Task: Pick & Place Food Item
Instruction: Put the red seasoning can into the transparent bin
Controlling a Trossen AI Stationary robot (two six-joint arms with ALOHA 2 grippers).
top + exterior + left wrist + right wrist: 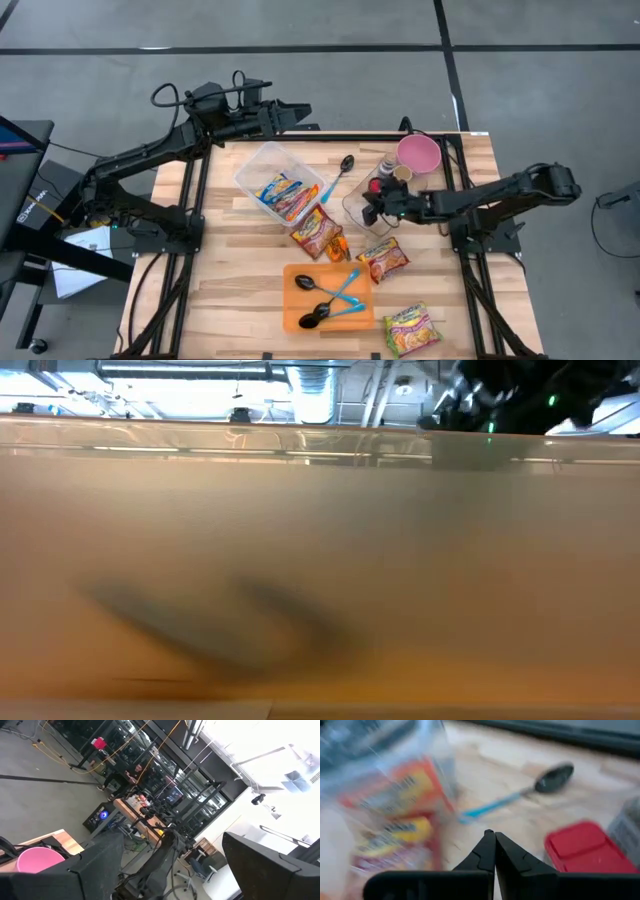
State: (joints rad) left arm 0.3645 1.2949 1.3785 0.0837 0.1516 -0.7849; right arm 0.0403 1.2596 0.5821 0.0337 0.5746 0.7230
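Note:
Several snack packets lie on the wooden table. Some lie in a clear tub (275, 180) at the far left, and it also shows in the right wrist view (395, 795). One (317, 232) lies beside the tub, one (383, 258) at the middle and one (410, 328) near the front edge. My right gripper (368, 207) (493, 836) is shut and empty. It hovers over a small clear container (362, 205) that holds a red-lidded thing (582, 845). My left gripper (300, 112) is open and empty, raised near the table's far edge.
A black spoon with a blue handle (341, 171) (520, 792) lies between the tub and the small container. A pink bowl (418, 152) and small jars (392, 168) stand at the far edge. An orange board (325, 297) with spoons lies near the front.

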